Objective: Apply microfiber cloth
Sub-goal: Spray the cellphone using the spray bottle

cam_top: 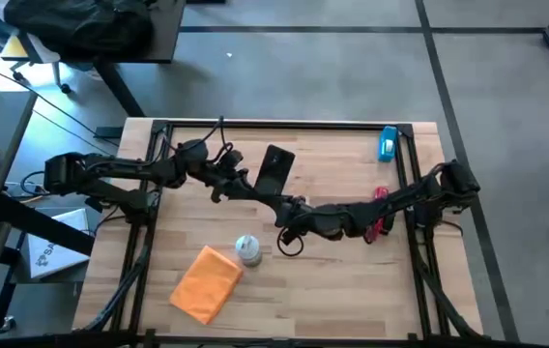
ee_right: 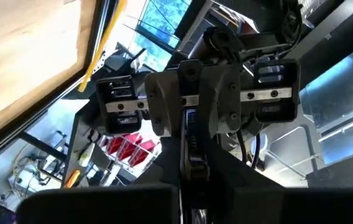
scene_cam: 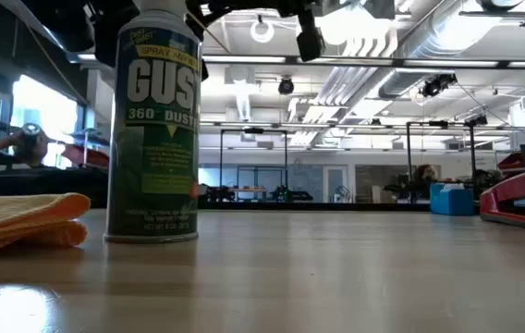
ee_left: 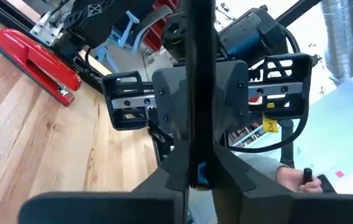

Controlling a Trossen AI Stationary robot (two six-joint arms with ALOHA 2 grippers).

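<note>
The orange microfiber cloth (cam_top: 207,282) lies folded on the table near its front edge, left of centre, and shows at the left of the low view (scene_cam: 22,222); no gripper touches it. A black phone (cam_top: 276,166) is held above the table's middle, between the two arms. My left gripper (cam_top: 252,182) comes at it from the left and my right gripper (cam_top: 289,201) from the right. Both are shut on the phone and face each other across it. My left gripper pinches the phone between its two fingers, one on each flat face. Its wrist view shows the phone edge-on as a thin black strip (ee_left: 199,93) running forward from the fingers. The phone is lifted clear of the table. My right gripper pinches the same phone between its two fingers from the opposite side. The phone's thin edge (ee_right: 189,134) runs between the fingers toward the left gripper. The phone touches nothing but the two grippers.
A green duster spray can (cam_top: 247,249) stands upright just beyond the cloth, under the arms. A red stapler (cam_top: 379,217) lies partly under the right arm. A blue object (cam_top: 388,143) sits at the far right corner. Bare wood lies at the front right.
</note>
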